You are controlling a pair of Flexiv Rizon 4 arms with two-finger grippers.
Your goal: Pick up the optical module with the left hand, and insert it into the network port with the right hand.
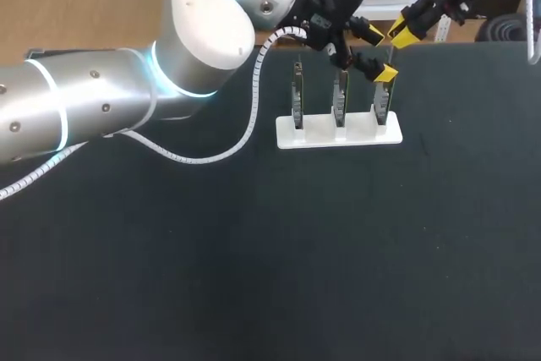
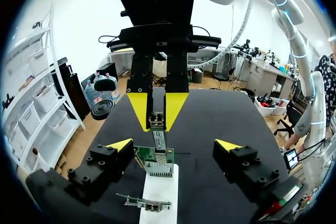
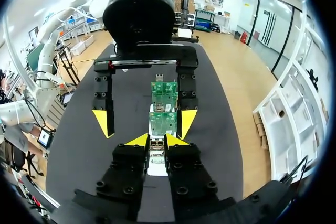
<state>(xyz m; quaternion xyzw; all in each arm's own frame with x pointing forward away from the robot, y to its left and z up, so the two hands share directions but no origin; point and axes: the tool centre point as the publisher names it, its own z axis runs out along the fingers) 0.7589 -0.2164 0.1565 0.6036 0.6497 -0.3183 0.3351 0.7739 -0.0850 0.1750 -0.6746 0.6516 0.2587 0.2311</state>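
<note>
Yellow right fingers (image 3: 137,140) pinching optical module (image 2: 156,120), left fingers (image 2: 121,145) wide, stand (image 1: 338,134) near edge of table (image 1: 254,276).

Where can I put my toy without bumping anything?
The black table is bare between the white holder and its near edge, and right of the holder. It is crowded above the boards, around the left gripper and the right gripper holding the optical module.

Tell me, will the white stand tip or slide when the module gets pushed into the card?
Likely to slide before tipping: the white stand is a low, flat base, with no clamp visible. Its three cards stand tall and thin, so a push high up may rock or flex them.
</note>
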